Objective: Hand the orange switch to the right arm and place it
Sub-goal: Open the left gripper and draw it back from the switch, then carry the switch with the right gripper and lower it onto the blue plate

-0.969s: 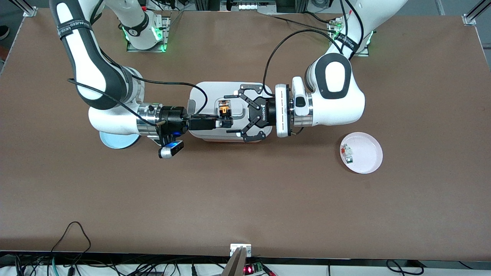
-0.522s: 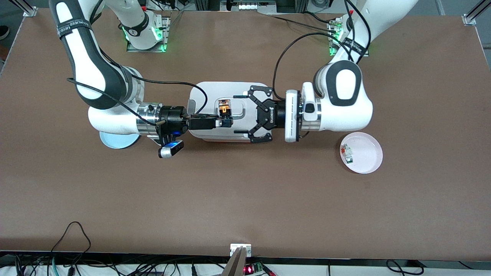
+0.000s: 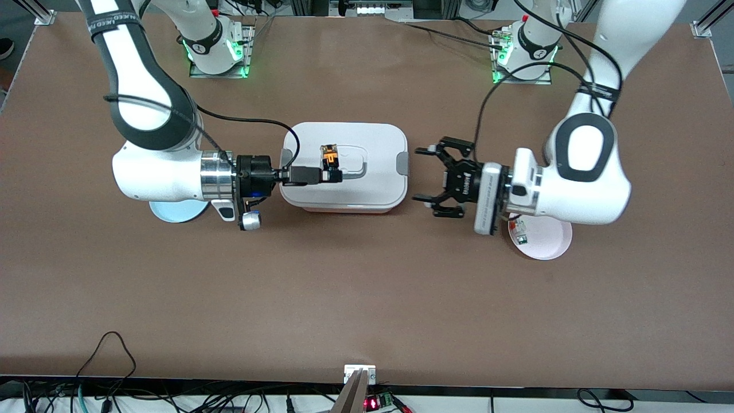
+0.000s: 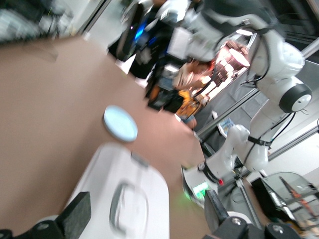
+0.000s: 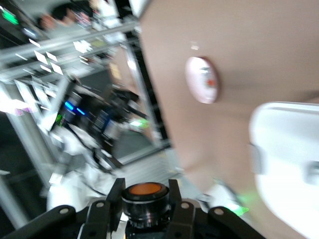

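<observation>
The orange switch (image 3: 329,156), black with an orange cap, sits in my right gripper (image 3: 332,170), which is shut on it above the lid of the white box (image 3: 373,189). In the right wrist view the switch (image 5: 145,195) is clamped between the two black fingers (image 5: 115,196), orange cap showing. My left gripper (image 3: 418,175) is open and empty, over the bare table between the white box and the pink plate (image 3: 553,244). Its spread fingers (image 4: 77,214) frame the white box (image 4: 124,199) in the left wrist view.
The pink plate holds small white, red and green pieces (image 3: 519,232), partly hidden under the left wrist. A light blue disc (image 3: 172,212) lies under the right arm and also shows in the left wrist view (image 4: 119,123). Cables trail from both wrists.
My left gripper has drawn back, open, from beside the switch over the box to past the box's end near the pink plate. My right gripper kept the switch and turned slightly.
</observation>
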You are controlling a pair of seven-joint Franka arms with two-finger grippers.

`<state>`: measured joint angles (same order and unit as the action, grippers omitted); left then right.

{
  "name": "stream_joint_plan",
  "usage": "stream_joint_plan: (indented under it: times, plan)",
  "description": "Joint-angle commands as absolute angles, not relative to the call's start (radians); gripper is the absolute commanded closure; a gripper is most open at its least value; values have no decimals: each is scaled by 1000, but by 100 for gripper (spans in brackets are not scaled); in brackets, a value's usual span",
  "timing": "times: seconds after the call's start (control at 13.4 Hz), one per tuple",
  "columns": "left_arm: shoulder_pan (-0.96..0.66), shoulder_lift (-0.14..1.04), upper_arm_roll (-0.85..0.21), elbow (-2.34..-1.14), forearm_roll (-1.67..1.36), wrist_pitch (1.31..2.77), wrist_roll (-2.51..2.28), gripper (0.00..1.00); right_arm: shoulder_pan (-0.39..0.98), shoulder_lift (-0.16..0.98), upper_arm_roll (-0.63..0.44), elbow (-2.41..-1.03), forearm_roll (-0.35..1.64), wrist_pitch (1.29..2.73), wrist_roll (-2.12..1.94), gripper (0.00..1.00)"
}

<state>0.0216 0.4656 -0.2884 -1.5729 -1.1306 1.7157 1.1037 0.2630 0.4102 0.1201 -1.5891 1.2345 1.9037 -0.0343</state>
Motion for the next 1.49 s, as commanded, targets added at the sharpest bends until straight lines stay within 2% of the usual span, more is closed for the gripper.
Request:
stream_joint_plan:
  times: [0.0,0.22,0.45,0.82,0.97,1.42]
  plan:
    - [78,445,-291,-1540,-908,1631,886,0,259,362,118,-1577,972,1818,-41,87]
    - [84,433,-285,-1513,-641,1596,694,0,216,325,117,-1577,674,1682,-171,87]
    - [81,433,-296,-1459,-354,1511,576,0,201,281,117,-1583,364,1622,-360,87]
    - [-24,419,-307,-1335,19,1332,277,0,147,239,117,-1663,94,1638,-697,87]
    - [-46,417,-305,-1292,131,1286,244,0,106,226,117,-1712,42,1682,-841,87]
    - [-37,390,-296,-1215,170,1174,164,0,8,209,115,-1914,25,1980,-1216,88]
